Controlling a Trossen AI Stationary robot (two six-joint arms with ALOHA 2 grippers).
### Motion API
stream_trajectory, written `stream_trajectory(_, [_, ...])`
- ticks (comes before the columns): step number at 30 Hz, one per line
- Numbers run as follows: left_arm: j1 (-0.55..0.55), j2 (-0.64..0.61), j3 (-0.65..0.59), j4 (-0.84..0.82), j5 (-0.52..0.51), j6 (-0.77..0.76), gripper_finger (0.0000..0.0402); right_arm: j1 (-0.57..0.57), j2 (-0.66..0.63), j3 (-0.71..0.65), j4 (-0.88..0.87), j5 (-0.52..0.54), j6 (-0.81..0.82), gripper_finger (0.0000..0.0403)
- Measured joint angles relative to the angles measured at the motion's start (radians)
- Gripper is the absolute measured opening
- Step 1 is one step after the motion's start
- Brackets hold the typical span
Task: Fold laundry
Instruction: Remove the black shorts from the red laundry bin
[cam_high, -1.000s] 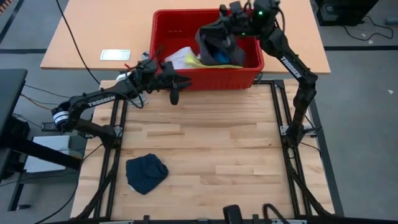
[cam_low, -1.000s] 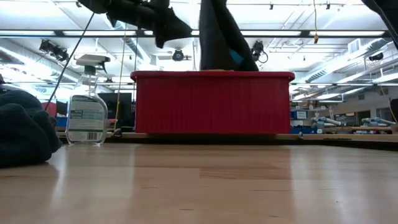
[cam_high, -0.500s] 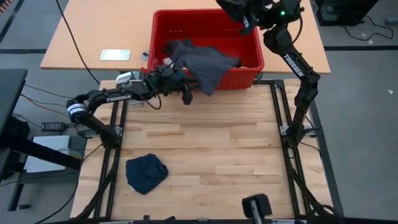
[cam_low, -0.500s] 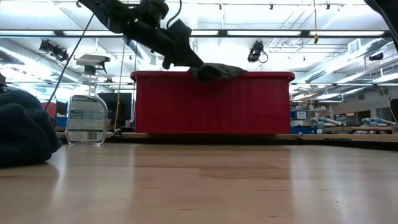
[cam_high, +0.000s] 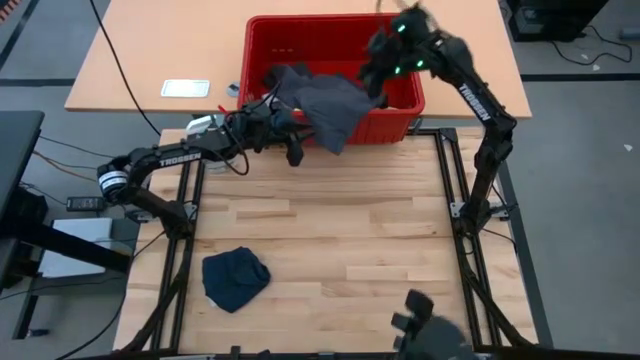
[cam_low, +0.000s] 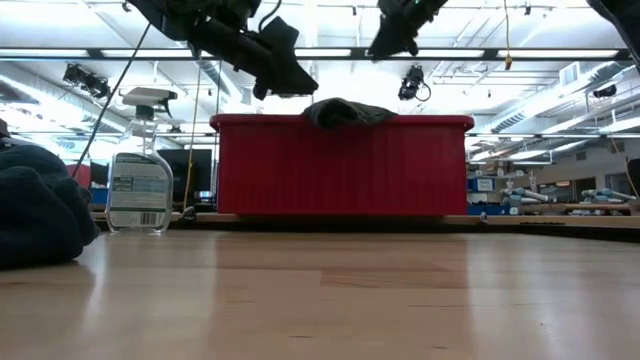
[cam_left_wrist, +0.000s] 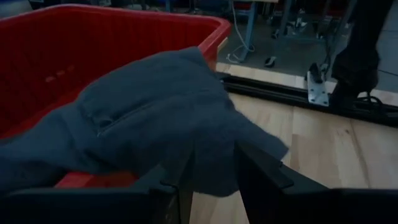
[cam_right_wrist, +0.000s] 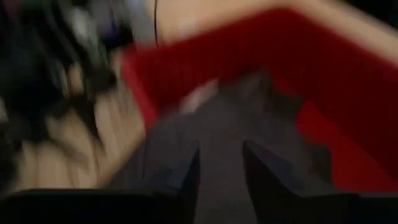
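This is a large open robotics lab or workshop. Beyond the wooden desk (cam_low: 320, 300), long rows of ceiling strip lights (cam_low: 400, 52) run over distant workbenches (cam_low: 560, 208) crowded with equipment, and cameras (cam_low: 412, 84) hang from overhead rails. The desk stands in a black metal frame (cam_high: 452, 175) on grey floor, with cables (cam_high: 115, 60) trailing across a second desk (cam_high: 150, 50).

Large dark grey shorts (cam_high: 325, 100) are draped over the near rim of the red basket (cam_high: 395, 125), partly inside it and partly hanging down its outer wall. A small navy piece (cam_high: 235, 278) is seen crumpled in a heap near the table's (cam_high: 350, 240) front left corner.
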Motion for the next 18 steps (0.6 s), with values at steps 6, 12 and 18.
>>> stream_trajectory(6, [-0.016, -0.017, 0.0, -0.041, 0.042, -0.019, 0.0114, 0.099, 0.0, -0.116, -0.012, 0.126, -0.096, 0.0194])
stream_trajectory(12, [-0.053, -0.06, 0.0, -0.056, 0.045, -0.03, 0.0114, 0.088, 0.002, -0.297, 0.257, 0.127, -0.038, 0.0218])
stream_trajectory(18, [-0.037, -0.098, 0.0, -0.068, 0.044, -0.112, 0.0114, 0.049, 0.0, -0.418, 0.29, 0.024, -0.025, 0.0214])
